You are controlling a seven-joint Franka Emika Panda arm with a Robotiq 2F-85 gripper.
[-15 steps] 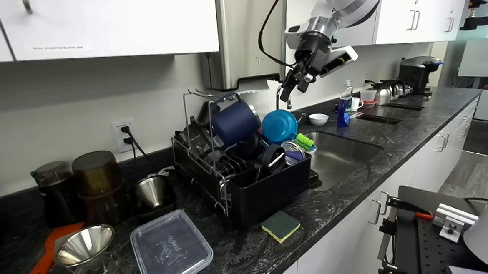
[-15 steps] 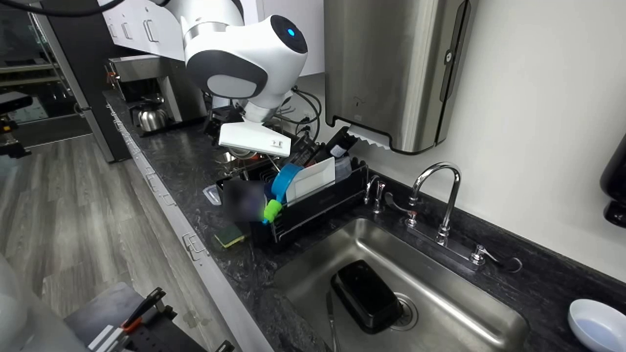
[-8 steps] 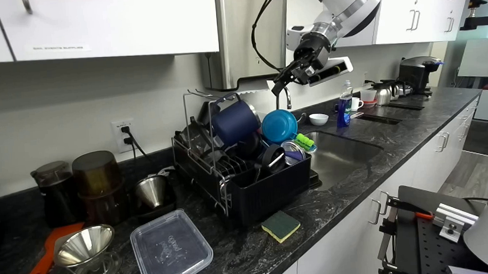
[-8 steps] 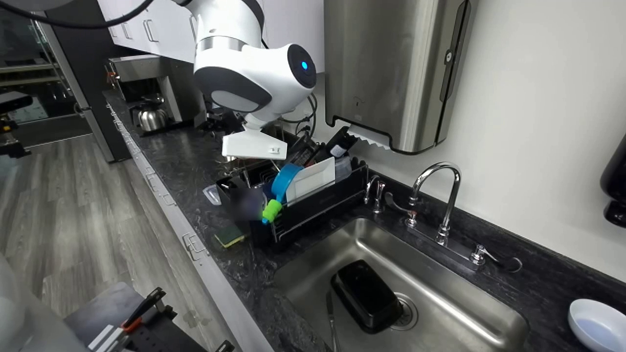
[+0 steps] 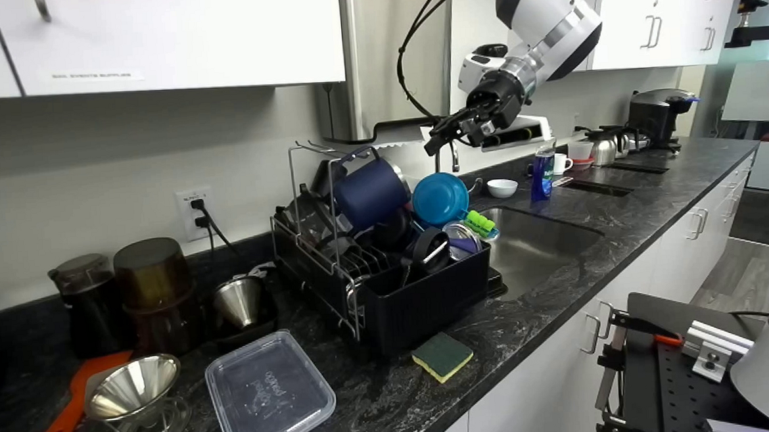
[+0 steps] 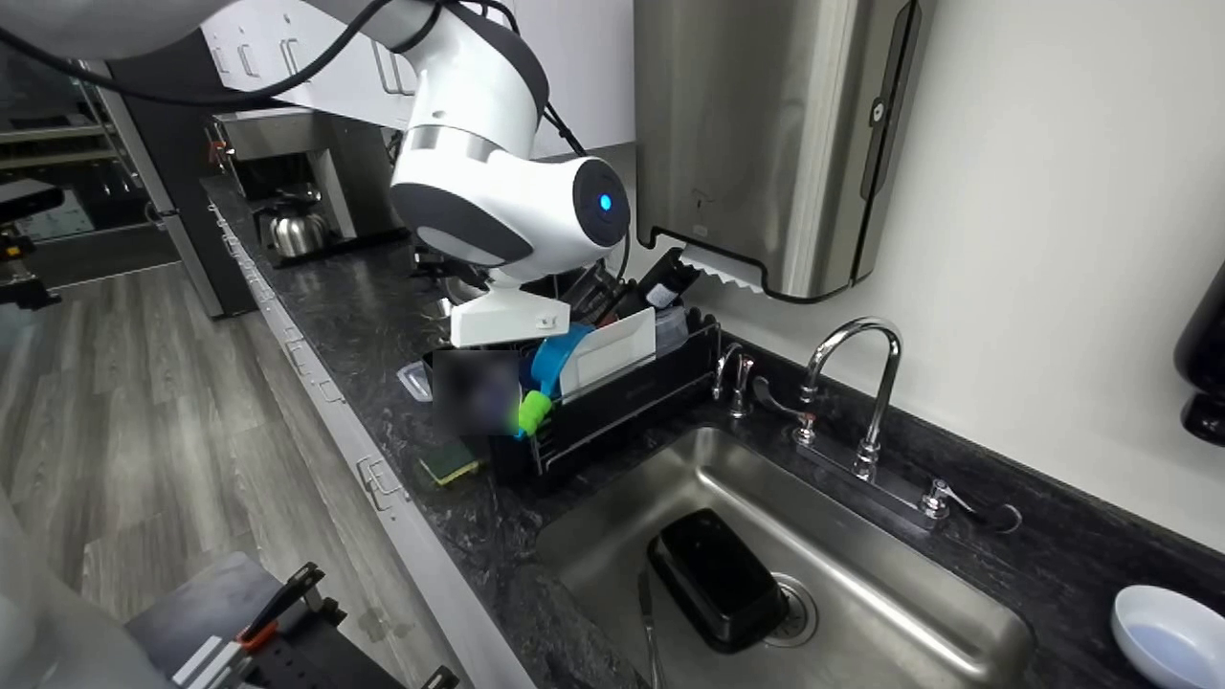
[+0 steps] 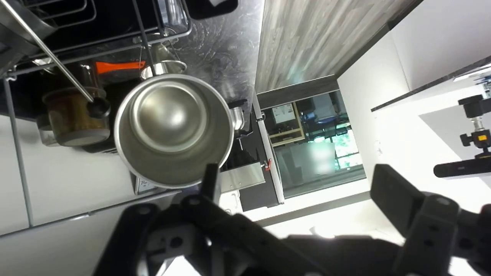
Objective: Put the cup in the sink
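Note:
The cup is a dark blue mug (image 5: 370, 194) with a steel inside. It hangs tilted on top of the black dish rack (image 5: 422, 306). In the wrist view I look into the open mouth of the cup (image 7: 170, 130). My gripper (image 7: 299, 182) is open and empty. Its left finger overlaps the cup's lower rim in that view; I cannot tell whether they touch. In an exterior view the gripper (image 5: 451, 140) is above and to the right of the cup, apart from it. The cup is hidden in the view over the sink. The steel sink (image 6: 880, 622) lies beside the rack.
A blue pan (image 5: 441, 198) and a green and blue brush (image 5: 480, 224) stick up from the rack beside the cup. A paper towel dispenser (image 6: 766, 134) hangs above. A faucet (image 6: 885, 383) rises behind the sink. A black container (image 6: 718, 579) and a knife (image 6: 649, 622) lie in the sink.
The gripper has turned and moved slightly left toward the cup in an exterior view. The cup and the dishes have not moved.

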